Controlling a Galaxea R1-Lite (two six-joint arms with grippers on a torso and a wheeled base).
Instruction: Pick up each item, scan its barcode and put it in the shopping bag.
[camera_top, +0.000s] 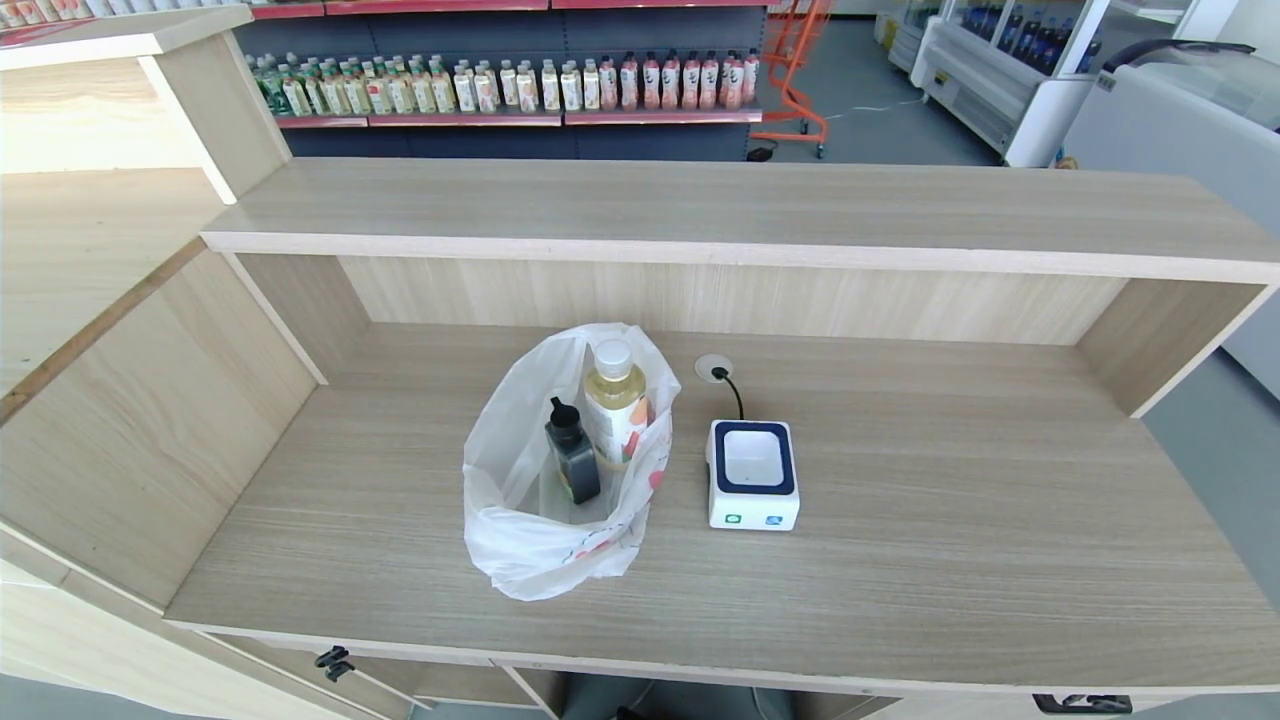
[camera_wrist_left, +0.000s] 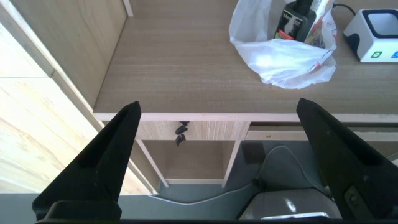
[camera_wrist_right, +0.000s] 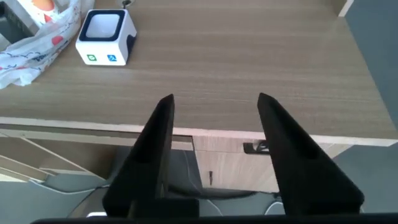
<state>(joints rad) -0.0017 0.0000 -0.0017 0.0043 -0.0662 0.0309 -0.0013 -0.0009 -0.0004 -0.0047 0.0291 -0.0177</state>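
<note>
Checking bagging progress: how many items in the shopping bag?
2. A tall pale bottle stands in the shopping bag; a small dark bottle stands at its left, nearer the robot. Folds may hide more.

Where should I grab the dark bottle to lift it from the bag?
Likely by its neck under the black cap, from straight above: the dark bottle stands roughly upright, body walled in by the shopping bag and the taller bottle.
</note>
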